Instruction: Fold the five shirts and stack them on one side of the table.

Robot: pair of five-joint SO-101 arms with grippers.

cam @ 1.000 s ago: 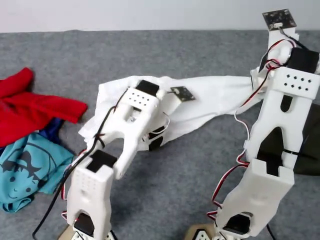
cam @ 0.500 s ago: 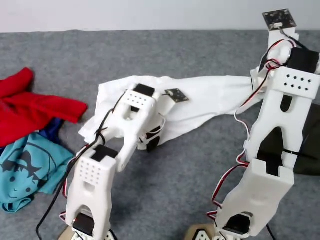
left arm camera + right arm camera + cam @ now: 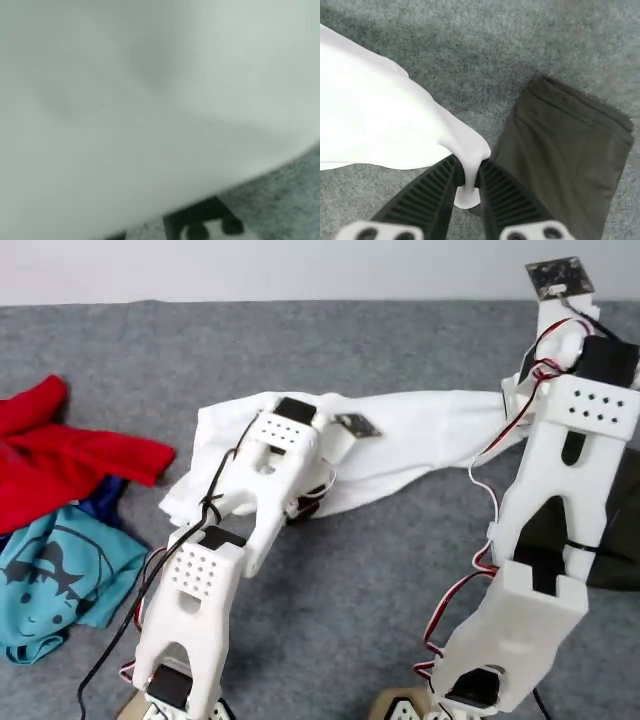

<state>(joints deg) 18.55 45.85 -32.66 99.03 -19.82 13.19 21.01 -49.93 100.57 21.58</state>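
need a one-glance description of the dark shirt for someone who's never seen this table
On the grey table, go to the right side, where the right gripper pinches the white shirt. The dark shirt lies right beside it: brownish and neatly folded, unlike the stretched-out white one.

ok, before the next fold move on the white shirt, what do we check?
1. Right gripper shut on a corner of the white shirt: ok.
2. Left gripper holding the white shirt: ok, it has just shut on the cloth.
3. White shirt lying flat: not ok, it is held up off the table by the right gripper.
4. Held corner clear of the folded dark shirt: cannot tell, they sit close together.
5. Red shirt and teal shirt clear of the white one: ok, piled apart from it.
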